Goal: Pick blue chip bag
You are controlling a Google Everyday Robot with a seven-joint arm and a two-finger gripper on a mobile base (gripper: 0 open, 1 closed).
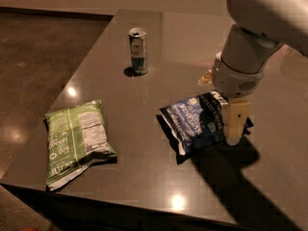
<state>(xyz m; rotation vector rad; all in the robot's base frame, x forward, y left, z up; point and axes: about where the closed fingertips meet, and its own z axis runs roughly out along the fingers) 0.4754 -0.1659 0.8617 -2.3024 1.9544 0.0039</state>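
Hovering over the right edge of the blue chip bag (195, 121), which lay flat on the counter (144, 177), the hand (234, 129) was wide open. Closing so near the edge could pinch only the seal, letting the bag slip.

You see table (144, 177): smooth, shiny. blue chip bag (195, 121): crinkly, glossy. green bag (74, 138): same. can (138, 50): shiny metal. gripper (234, 136), at blue chip bag's right edge: smooth plastic.
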